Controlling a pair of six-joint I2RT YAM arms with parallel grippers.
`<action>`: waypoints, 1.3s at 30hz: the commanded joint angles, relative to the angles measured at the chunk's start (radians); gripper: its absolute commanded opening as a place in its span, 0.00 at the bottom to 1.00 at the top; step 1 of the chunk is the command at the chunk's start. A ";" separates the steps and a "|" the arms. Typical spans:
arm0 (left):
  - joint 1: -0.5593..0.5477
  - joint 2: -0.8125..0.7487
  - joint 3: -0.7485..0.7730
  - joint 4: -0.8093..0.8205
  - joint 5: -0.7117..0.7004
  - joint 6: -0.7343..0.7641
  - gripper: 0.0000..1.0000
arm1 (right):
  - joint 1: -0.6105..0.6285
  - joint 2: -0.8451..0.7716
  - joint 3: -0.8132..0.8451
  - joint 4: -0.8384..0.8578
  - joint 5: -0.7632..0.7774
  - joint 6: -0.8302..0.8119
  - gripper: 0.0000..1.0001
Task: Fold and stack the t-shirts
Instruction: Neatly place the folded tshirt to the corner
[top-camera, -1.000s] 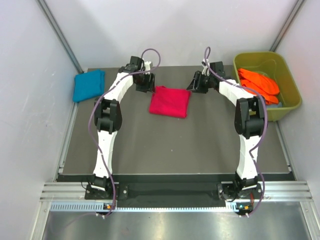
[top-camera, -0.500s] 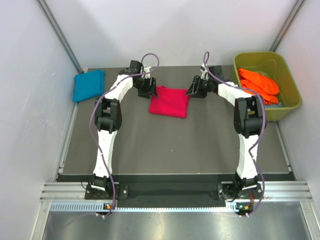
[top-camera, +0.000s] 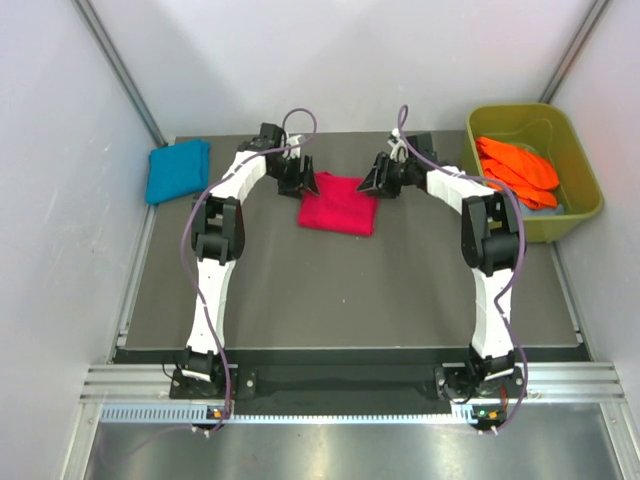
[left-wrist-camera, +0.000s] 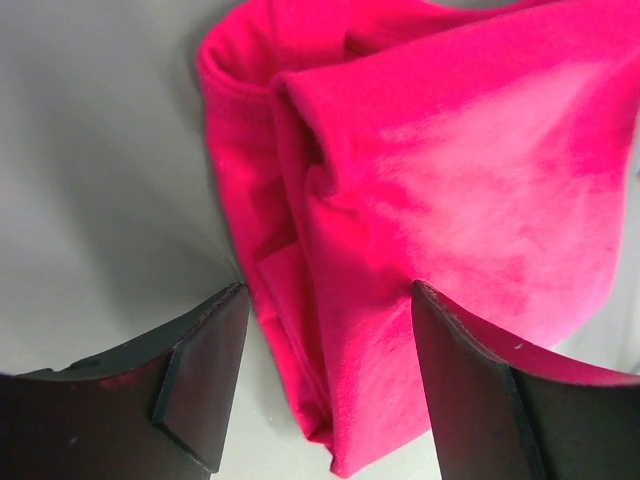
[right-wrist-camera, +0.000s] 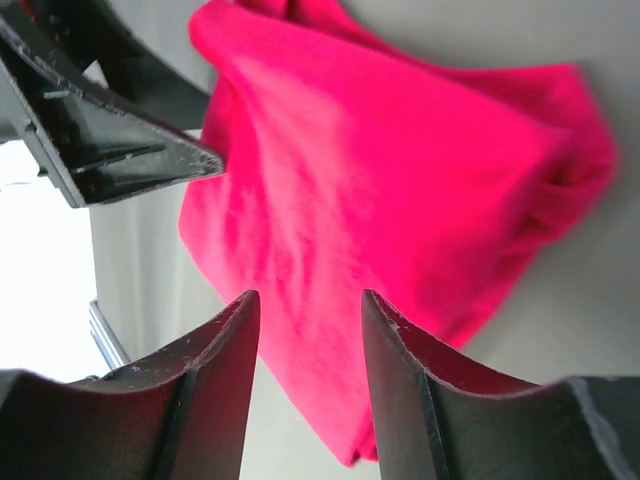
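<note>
**Top view.**
- Pink shirt (top-camera: 340, 205): folded to a compact square and lying flat at the far middle of the tabletop (top-camera: 350, 290).
- Teal shirt (top-camera: 177, 170): folded and lying at the far left edge, well apart from the pink one.
- Orange shirts (top-camera: 517, 168): a loose, unfolded heap inside the tub (top-camera: 505, 110) at the far right.
- Left pincer (top-camera: 298, 178): at the pink shirt's far left corner.
- Right pincer (top-camera: 375, 180): at its far right corner.
- Progress, judged: two shirts are folded and none stacked. The pink shirt likely has to go onto the teal one, and the orange heap has not been started.
- Obstructions: the left arm (top-camera: 215, 230) stands between the pink and teal shirts, and the tub's wall encloses the orange ones.

**Left wrist view.**
- The jaws are spread wide and released, straddling the pink shirt's layered folded edge.
- The cloth lies between and below the fingers (left-wrist-camera: 200, 370), and nothing is pinched.
- Several layers show at that edge, and a grasp there may catch only some of them.

**Right wrist view.**
- The jaws stand apart and released, poised over the pink shirt's opposite side.
- The cloth shows through the gap and is not gripped.
- The left pincer's dark fingers appear at the upper left, just beside the cloth.
</note>
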 joint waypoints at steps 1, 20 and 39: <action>0.005 0.046 0.019 0.021 0.049 -0.018 0.70 | 0.035 0.024 0.048 0.052 -0.037 0.026 0.45; 0.002 0.099 -0.012 0.083 0.275 -0.089 0.05 | 0.036 0.109 0.034 0.004 0.040 -0.010 0.47; 0.086 -0.290 0.032 -0.087 -0.104 0.187 0.00 | -0.028 -0.233 0.037 -0.103 0.284 -0.308 0.61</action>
